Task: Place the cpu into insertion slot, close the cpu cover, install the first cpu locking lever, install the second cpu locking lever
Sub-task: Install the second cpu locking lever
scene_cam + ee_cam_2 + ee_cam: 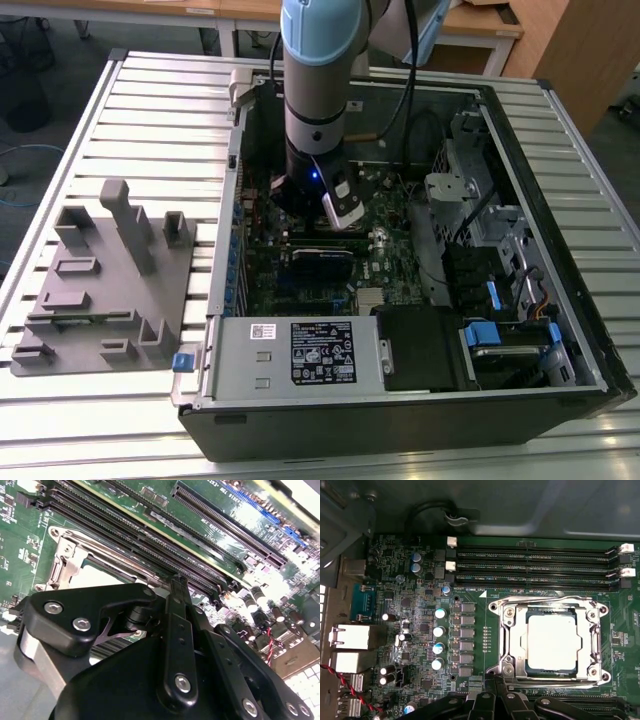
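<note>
I see the cpu (551, 641) seated in the insertion slot (535, 669), with the cpu cover (513, 637) lying flat around it, beside the memory slots (535, 565). My gripper (496, 684) hangs just at the slot's edge, its fingers (178, 587) pressed together and holding nothing, inside the open computer case (560, 160).
</note>
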`<act>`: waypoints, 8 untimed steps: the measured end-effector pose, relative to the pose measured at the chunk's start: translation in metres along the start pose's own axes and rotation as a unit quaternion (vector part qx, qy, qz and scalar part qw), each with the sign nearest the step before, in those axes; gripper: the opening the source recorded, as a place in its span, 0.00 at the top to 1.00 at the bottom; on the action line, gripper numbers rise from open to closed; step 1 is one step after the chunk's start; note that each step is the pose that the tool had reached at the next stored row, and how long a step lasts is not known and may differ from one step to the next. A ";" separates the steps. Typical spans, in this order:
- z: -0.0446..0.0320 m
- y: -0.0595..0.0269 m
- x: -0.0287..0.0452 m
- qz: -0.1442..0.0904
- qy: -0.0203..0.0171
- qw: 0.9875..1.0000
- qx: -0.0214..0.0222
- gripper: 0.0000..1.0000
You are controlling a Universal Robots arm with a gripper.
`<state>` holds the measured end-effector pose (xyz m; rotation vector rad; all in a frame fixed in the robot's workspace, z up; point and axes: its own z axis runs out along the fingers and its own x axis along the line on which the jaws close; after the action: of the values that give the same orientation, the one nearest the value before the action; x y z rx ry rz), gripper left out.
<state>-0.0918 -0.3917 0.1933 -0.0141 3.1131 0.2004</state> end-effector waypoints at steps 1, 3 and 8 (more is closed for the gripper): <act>0.0001 0.0000 0.0005 0.000 0.000 1.000 0.000 0.89; 0.0001 0.0000 0.0009 0.000 0.000 1.000 0.000 0.89; 0.0002 0.0001 0.0010 0.000 0.000 1.000 0.000 0.89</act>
<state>-0.0928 -0.3916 0.1931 -0.0140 3.1130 0.2009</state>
